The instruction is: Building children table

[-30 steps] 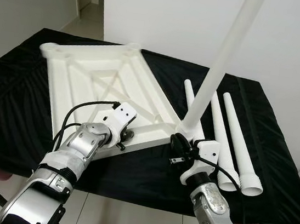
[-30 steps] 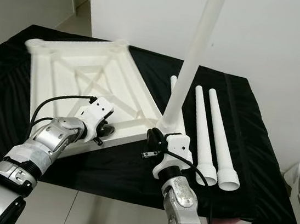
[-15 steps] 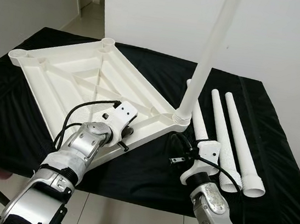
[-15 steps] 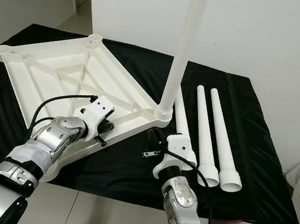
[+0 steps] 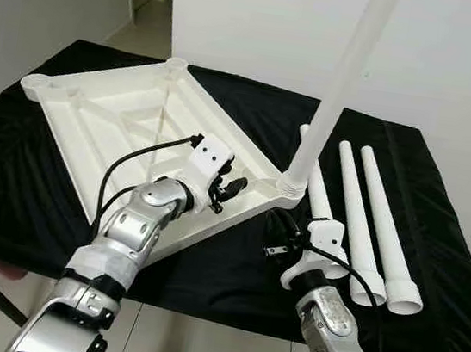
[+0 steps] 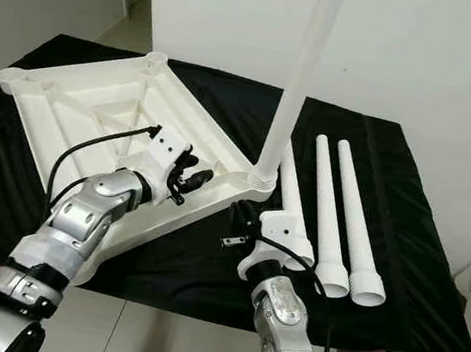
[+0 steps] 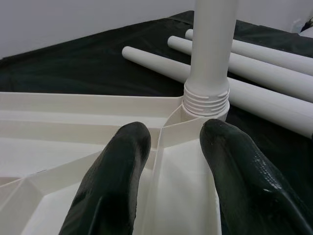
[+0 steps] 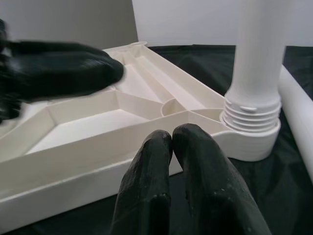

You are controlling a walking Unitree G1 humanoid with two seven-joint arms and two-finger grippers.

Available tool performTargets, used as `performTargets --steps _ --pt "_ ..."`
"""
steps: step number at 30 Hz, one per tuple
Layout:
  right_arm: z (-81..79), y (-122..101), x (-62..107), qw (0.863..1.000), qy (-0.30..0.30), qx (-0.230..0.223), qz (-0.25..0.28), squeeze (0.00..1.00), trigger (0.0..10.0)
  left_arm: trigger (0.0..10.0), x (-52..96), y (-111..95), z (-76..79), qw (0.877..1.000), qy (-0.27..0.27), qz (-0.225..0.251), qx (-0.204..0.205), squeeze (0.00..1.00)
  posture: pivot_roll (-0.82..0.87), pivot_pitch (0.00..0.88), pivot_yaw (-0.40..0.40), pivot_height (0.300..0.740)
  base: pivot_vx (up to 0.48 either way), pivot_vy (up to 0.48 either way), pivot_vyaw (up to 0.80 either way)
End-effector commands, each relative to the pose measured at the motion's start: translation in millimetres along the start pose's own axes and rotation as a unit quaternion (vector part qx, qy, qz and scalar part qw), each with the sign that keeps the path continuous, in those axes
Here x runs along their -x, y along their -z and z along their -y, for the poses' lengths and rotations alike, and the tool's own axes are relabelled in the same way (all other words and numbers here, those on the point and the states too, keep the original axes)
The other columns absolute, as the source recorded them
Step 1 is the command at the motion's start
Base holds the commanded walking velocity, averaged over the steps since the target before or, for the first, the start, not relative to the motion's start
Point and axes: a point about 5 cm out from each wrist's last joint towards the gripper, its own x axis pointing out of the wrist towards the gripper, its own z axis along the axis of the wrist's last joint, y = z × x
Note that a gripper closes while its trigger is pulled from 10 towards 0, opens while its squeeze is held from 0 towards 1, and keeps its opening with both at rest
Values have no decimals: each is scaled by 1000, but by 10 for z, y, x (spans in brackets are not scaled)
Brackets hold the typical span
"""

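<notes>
Item: children's table, part-built, 1 leg of 4 fitted.

- Tabletop [image 5: 127, 140]: white, underside up, lying on the black cloth [image 5: 8, 189]. Its right corner sits just ahead of both grippers.
- Fitted leg [image 5: 338, 85]: stands up from the right corner socket [image 8: 250, 128], leaning slightly; some thread rings are exposed above the socket in both wrist views, so it looks not fully screwed home.
- Loose legs [image 5: 383, 239]: 3, lying side by side on the cloth, outboard of the right gripper.
- Left gripper [image 5: 227, 189]: over the tabletop's ribbed underside, fingers [image 7: 115, 186] parted moderately, straddling a rib, holding nothing; the socket lies just beyond the fingertips.
- Right gripper [image 8: 171, 142]: low by the tabletop's near edge, fingers pressed together, empty; the fitted leg's base is just ahead and to one side.

Handling note, as judgement: seat the fitted leg first. Brace the tabletop with the left gripper close to the socket so it cannot swivel on the cloth, then turn the leg low on its shaft, keeping it square to the threads.
</notes>
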Motion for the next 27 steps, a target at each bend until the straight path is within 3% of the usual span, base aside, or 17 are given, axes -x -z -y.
performTargets --steps 1,3,5,10,11,12,16,19,20,23,25,27 --pt "15 39 16 1000 6 2 -6 0 10000 10000 41 23 3 1000 10 -1 3 0 -88 0 -10 740 0 0 0" --pt "21 31 14 1000 7 3 -5 0 10000 10000 173 46 -102 999 -25 -20 -26 0 -89 0 -9 740 0 0 0" --pt "27 29 19 1000 8 3 -4 0 10000 10000 251 120 -228 996 -73 -55 -20 0 -83 0 -12 740 0 0 0" --pt "25 31 13 1000 5 3 -5 0 10000 10000 408 239 -374 989 -101 -100 -32 0 -72 0 -25 740 0 0 0" --pt "14 37 3 1000 -1 3 -6 0 10000 10000 527 242 -305 994 -47 -89 -38 0 -68 0 -28 740 0 0 0" --pt "14 37 3 1000 -1 3 -6 0 10000 10000 527 242 -305 994 -47 -89 -38 0 -68 0 -28 740 0 0 0" --pt "3 35 -10 1000 -7 5 -7 0 10000 10000 689 344 -97 991 58 -105 -62 0 -63 0 -32 740 0 0 0" --pt "8 32 -15 1000 -8 5 -6 0 10000 10000 750 453 -201 989 18 -134 -66 0 -62 0 -34 740 0 0 0" --pt "12 33 -12 1000 -8 6 -6 0 10000 10000 790 483 -239 984 16 -149 -92 0 -63 0 -32 740 0 0 0" --pt "14 34 -9 1000 -7 6 -7 0 10000 10000 837 501 -274 981 18 -161 -110 0 -64 0 -35 740 0 0 0" --pt "10 42 2 1000 -7 6 -8 0 10000 10000 950 515 -344 975 30 -186 -118 0 -63 0 -34 740 0 0 0" --pt "10 42 2 1000 -7 6 -8 0 10000 10000 950 515 -344 975 30 -186 -118 0 -63 0 -34 740 0 0 0"
